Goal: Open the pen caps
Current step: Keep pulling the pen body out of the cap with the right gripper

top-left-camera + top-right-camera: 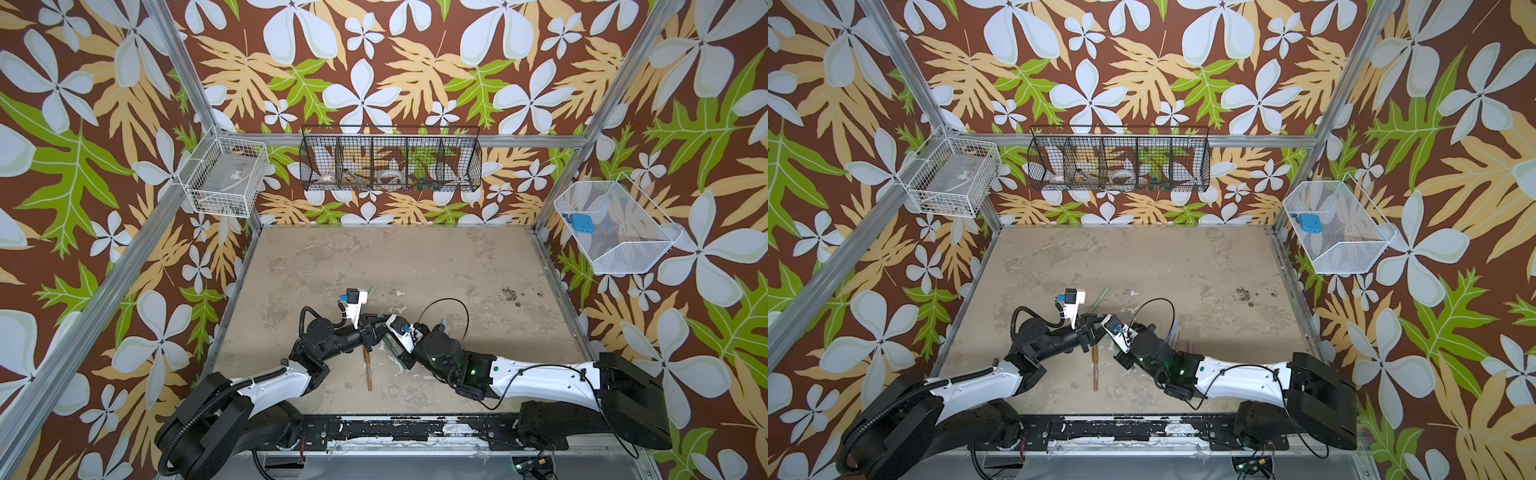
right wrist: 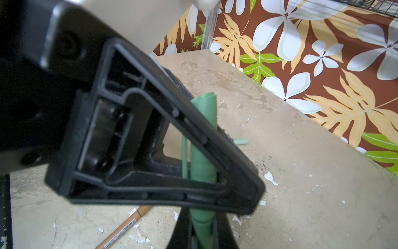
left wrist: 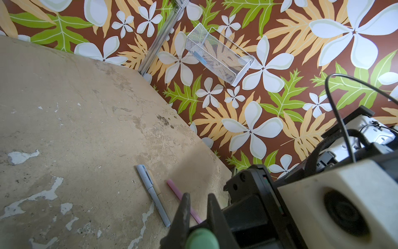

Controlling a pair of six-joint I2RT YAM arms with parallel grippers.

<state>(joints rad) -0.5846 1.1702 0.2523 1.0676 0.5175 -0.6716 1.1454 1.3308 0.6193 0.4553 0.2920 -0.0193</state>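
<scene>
Up on the walls hang three baskets. The white wire basket [image 1: 224,176] on the left holds a clear box [image 1: 230,172]. The black wire basket [image 1: 390,158] on the back wall is split into compartments, with tape rolls and small bits at the bottom that are too small to name. The white mesh basket [image 1: 615,226] on the right holds a blue block [image 1: 579,222].

Below them the beige table [image 1: 415,266] is worn, stained and flecked with chipped paint. Brown wallpaper with white flowers and green leaves covers the walls between metal posts.

Near the front middle, above the table, the left gripper [image 3: 198,196] and the right gripper [image 2: 202,235] are both clamped on one green pen [image 2: 203,224]. Its green cap [image 2: 202,159], with the clip, sits at the left gripper's fingers [image 3: 185,207].

A brown pen [image 1: 368,370] lies on the table just in front of them. A pale green pen [image 1: 1102,297] lies behind. A light blue pen [image 3: 153,194] touches a beige pen [image 3: 159,190], with a pink pen [image 3: 175,189] just beside them.
</scene>
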